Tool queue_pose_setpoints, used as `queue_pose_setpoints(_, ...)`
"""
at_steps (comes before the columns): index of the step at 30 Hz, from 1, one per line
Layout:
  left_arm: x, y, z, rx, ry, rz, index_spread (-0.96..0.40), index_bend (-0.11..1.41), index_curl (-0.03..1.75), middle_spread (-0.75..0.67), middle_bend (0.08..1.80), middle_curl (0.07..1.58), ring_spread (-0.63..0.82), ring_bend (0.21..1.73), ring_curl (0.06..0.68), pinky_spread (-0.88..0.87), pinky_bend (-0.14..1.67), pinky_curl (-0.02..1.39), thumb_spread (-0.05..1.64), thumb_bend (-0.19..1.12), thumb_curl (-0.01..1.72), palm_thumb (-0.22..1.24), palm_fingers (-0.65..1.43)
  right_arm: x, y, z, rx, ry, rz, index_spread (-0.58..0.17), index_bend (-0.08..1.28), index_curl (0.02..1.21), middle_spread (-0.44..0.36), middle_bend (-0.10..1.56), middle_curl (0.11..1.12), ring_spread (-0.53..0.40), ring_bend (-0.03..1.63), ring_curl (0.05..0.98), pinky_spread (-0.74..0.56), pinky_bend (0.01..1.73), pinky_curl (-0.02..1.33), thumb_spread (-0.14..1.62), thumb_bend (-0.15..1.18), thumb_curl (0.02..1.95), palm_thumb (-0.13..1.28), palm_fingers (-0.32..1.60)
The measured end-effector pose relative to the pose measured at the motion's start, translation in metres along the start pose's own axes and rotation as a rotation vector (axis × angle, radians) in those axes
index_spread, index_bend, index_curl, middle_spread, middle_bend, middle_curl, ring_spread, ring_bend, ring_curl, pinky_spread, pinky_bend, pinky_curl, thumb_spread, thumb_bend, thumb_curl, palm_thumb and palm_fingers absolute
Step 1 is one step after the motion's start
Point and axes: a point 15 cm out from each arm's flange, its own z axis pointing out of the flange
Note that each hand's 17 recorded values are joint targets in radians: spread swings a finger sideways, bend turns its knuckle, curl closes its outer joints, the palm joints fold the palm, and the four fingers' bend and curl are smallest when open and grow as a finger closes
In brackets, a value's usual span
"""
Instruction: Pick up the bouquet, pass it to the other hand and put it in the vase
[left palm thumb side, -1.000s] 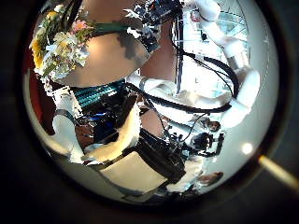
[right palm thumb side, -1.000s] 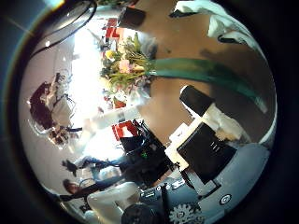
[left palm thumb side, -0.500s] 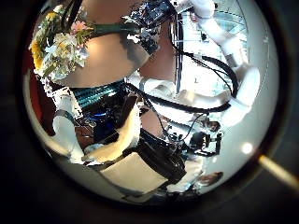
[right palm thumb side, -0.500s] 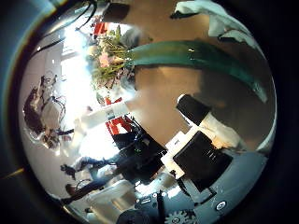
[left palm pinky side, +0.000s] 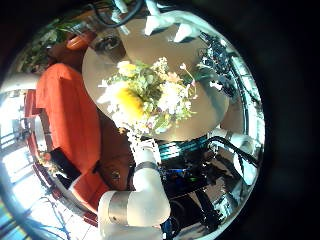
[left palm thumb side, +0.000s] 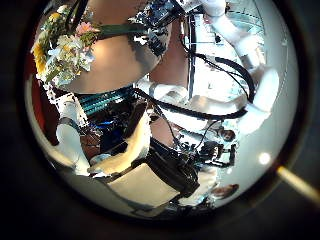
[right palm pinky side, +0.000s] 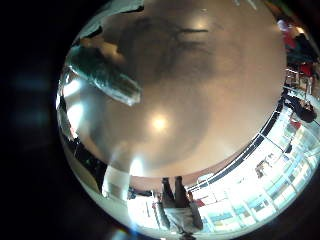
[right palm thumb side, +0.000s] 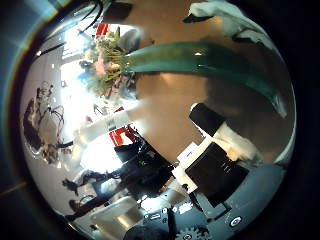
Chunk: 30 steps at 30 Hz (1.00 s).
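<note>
The bouquet (left palm pinky side: 150, 95) lies on a round table (left palm pinky side: 205, 120), its flower heads spread out under my left palm. My left hand (left palm pinky side: 135, 205) hovers over the flowers with relaxed fingers (left palm thumb side: 115, 150) and touches nothing. In the left thumb side view the flowers (left palm thumb side: 62, 55) lead into a long wrapped stem (left palm thumb side: 120, 30), and my right hand (left palm thumb side: 160, 15) sits at its end. That stem wrap (right palm thumb side: 200, 62) runs close across the right palm. The right hand (right palm thumb side: 215, 150) has fingers on both sides of it, not closed. The stem's end (right palm pinky side: 105, 75) rests on the tabletop. I cannot make out a vase.
A padded chair (left palm pinky side: 70, 120) stands against the table's edge beside the flowers. Bare tabletop (right palm pinky side: 190, 90) stretches beyond the stem's end. The right arm (left palm thumb side: 240, 60) reaches in over the table. Room furniture and bright windows lie beyond the table.
The right palm has come closer to the stem wrap, which now fills more of its thumb side view. The bouquet and the left hand have hardly moved.
</note>
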Motion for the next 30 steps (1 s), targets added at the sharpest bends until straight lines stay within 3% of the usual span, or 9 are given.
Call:
queue_pose_setpoints(19,0.001,-0.001,-0.001,0.005,0.001,0.001,0.08,0.19,0.42,0.36,0.19,0.35,0.54,0.43,0.190,0.50,0.18,0.24,1.07,-0.02,0.34,0.34,0.19,-0.009,-0.006,0.017,-0.055,0.012,0.002,-0.463,0.39,0.62,-0.330,0.71,0.72,-0.388,1.00,0.508,-0.30,0.72,0.18,0.93,-0.02,0.45,0.76,0.56)
queue_pose_setpoints(27,0.000,0.000,0.000,0.000,0.001,0.002,0.07,0.19,0.42,0.36,0.19,0.35,0.54,0.43,0.192,0.50,0.18,0.24,1.07,-0.02,0.34,0.34,0.19,-0.005,-0.011,0.027,-0.064,0.088,-0.002,-0.521,0.41,0.70,-0.374,0.76,0.80,-0.381,1.09,0.561,-0.51,0.96,0.24,0.92,-0.02,0.47,0.82,0.89)
queue_pose_setpoints(30,0.000,0.000,0.000,0.000,0.001,0.002,0.07,0.19,0.42,0.36,0.19,0.35,0.54,0.43,0.193,0.50,0.18,0.24,1.07,-0.02,0.34,0.34,0.19,-0.007,-0.014,0.035,-0.052,0.110,0.002,-0.547,0.47,0.77,-0.387,0.78,0.84,-0.364,1.11,0.581,-0.52,1.09,0.31,0.90,-0.01,0.48,0.86,1.05)
